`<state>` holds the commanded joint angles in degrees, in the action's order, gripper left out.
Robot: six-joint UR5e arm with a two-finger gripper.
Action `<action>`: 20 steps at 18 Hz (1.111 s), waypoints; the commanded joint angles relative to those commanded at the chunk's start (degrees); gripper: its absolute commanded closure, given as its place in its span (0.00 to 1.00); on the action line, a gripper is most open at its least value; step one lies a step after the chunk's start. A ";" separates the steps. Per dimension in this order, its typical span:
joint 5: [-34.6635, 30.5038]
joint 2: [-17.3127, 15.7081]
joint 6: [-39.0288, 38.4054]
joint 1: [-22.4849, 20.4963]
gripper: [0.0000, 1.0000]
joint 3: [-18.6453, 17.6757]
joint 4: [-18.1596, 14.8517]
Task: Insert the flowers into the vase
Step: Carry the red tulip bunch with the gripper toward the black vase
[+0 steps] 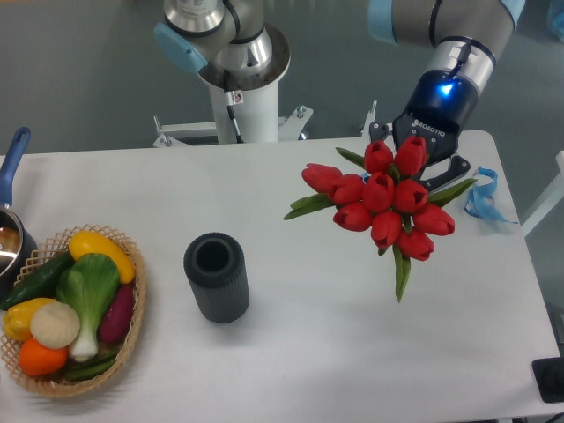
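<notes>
The flowers [384,204] are seen near the far right corner of the worktop [300,352], tulip heads turned toward the camera and green leaves splayed out to left, right and downward. The hand [421,152] is located directly behind the bunch; its fingers are largely covered by the blooms, so a firm grip on the stems cannot be confirmed (only dark finger parts are visible beside the upper heads). The bunch is lifted clear of the worktop. The vase [217,277] is standing upright toward the middle of the worktop, left of the flowers and well apart from them, its round mouth open and unoccupied. A wicker basket [134,335] of mixed vegetables is recorded at the near left corner. A blue ribbon [486,197] is lying close to the right edge, just beside the flowers.
</notes>
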<state>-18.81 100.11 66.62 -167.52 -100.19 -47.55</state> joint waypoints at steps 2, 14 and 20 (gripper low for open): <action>0.09 -0.09 0.00 0.09 0.82 -0.26 0.00; 0.09 0.35 0.44 1.67 0.83 -0.09 0.09; 9.55 1.14 0.35 4.66 0.83 -0.87 0.26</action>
<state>-9.26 101.25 66.97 -162.86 -101.07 -47.29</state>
